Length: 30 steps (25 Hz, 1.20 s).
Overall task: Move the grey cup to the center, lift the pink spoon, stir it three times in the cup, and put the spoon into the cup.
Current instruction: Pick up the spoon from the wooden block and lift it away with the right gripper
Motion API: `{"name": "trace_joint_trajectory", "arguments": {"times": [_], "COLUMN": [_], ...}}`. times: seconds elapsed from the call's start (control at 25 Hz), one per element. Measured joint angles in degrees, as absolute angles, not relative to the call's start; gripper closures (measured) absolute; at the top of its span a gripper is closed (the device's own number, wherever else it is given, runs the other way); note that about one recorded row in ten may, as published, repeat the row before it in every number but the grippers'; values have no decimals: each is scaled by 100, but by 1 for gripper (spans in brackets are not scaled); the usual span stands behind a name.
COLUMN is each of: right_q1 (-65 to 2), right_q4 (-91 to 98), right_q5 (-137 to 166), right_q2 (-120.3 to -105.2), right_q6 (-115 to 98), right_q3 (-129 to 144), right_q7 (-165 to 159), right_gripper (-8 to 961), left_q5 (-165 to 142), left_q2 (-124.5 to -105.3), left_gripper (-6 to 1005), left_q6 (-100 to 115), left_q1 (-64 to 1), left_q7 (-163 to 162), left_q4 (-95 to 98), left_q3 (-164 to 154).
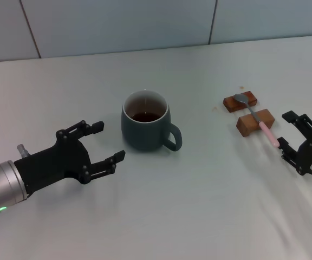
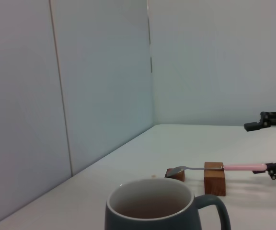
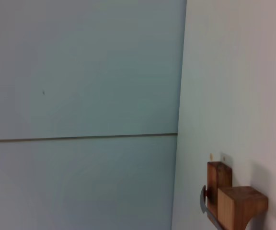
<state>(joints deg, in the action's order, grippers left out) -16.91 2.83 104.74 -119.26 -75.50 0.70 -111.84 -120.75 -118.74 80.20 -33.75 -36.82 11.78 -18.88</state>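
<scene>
The grey cup (image 1: 145,129) stands near the table's middle with dark liquid inside and its handle toward the right; the left wrist view shows its rim close up, cup (image 2: 150,211). My left gripper (image 1: 108,142) is open just left of the cup, not touching it. The pink spoon (image 1: 257,116) lies across two wooden blocks, metal bowl at the far end, and appears in the left wrist view as spoon (image 2: 224,167). My right gripper (image 1: 286,130) is open at the near end of the pink handle, which lies close to one finger; it appears as right gripper (image 2: 265,148).
Two brown wooden blocks (image 1: 240,102) (image 1: 255,122) hold the spoon at the right; the right wrist view shows them as blocks (image 3: 236,206) close up. A grey panelled wall (image 1: 118,27) runs behind the white table (image 1: 199,206).
</scene>
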Motion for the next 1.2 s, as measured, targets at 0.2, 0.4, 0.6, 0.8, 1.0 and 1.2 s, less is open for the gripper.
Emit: {"name": "trace_joint_trajectory", "arguments": {"times": [0.2, 0.4, 0.6, 0.8, 1.0, 1.2], "right_q1": [-1702, -1747, -1778, -1806, -1789, -1782], "right_q4": [219, 180, 164, 139, 79, 76], "right_q5": [10477, 10485, 10501, 10557, 10557, 10547], "right_q2": [-11927, -11927, -11926, -11926, -11926, -11926], "right_q6": [-7449, -7432, -7417, -7338, -7229, -7228], "right_q3": [70, 76, 79, 79, 78, 70], "right_q7": [-11110, -11050, -11038, -11051, -11060, -11047], "right_gripper": [128, 128, 128, 128, 129, 306], "left_q5": [-12076, -12076, -12076, -12076, -12076, -12076], "left_q2": [-11873, -11874, -11873, -11874, -11874, -11865], "left_gripper": [187, 187, 187, 186, 186, 186], "left_q6": [8059, 8075, 8092, 8100, 8134, 8177], "left_q1": [-3371, -3369, -3366, -3366, -3355, -3327], "left_q7": [-3683, -3683, -3683, -3683, -3683, -3686], "left_q4": [1178, 1178, 1178, 1178, 1178, 1193], "left_q3": [-1891, -1928, -1958, -1960, -1960, -1960]}}
